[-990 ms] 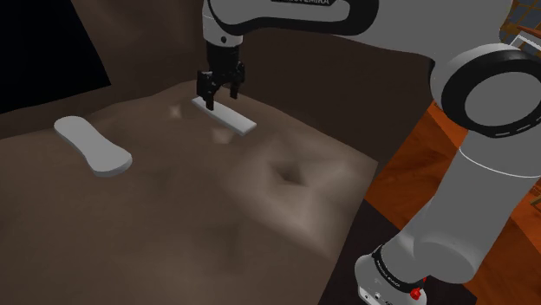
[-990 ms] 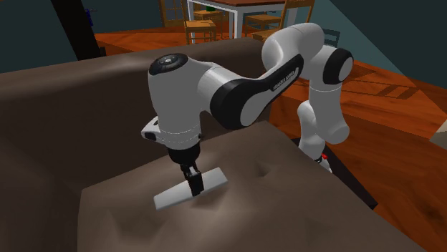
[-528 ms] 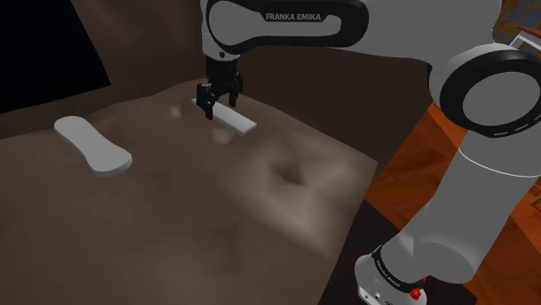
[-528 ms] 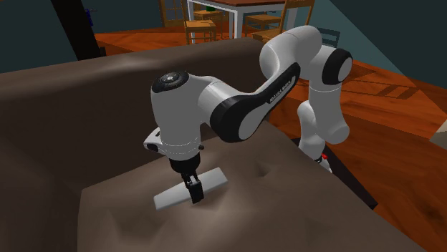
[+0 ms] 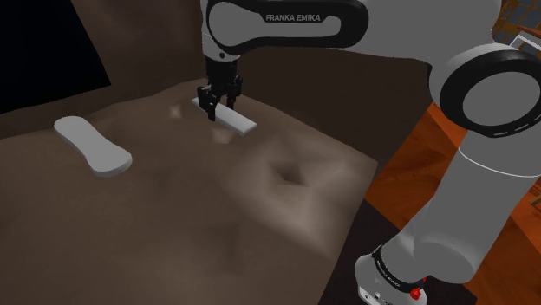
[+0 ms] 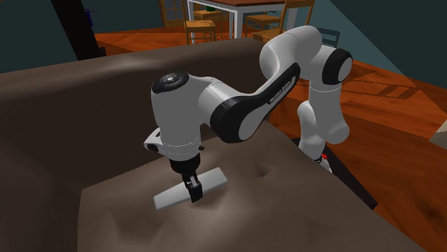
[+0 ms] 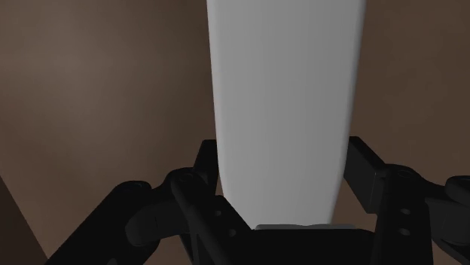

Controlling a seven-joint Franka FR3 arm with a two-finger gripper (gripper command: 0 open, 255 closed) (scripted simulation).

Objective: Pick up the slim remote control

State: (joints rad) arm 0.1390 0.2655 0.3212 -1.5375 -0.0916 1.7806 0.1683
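Observation:
The slim remote control is a flat white bar lying on the brown sofa cushion. My black gripper stands straight down over the middle of it, shut on the remote's long edges. From the second exterior view the gripper pinches the remote near its middle, and the remote rests on the cushion. In the wrist view a finger presses on each side of the pale remote, which stretches away from the hand.
A second, wider grey remote with rounded ends lies on the cushion toward the shoulder view's left. A dimple dents the cushion nearer the stand. The sofa back rises behind; a black area shows at upper left.
The gripper came down over the remote and its fingers closed from wide apart onto the remote's edges. The remote has not shifted.

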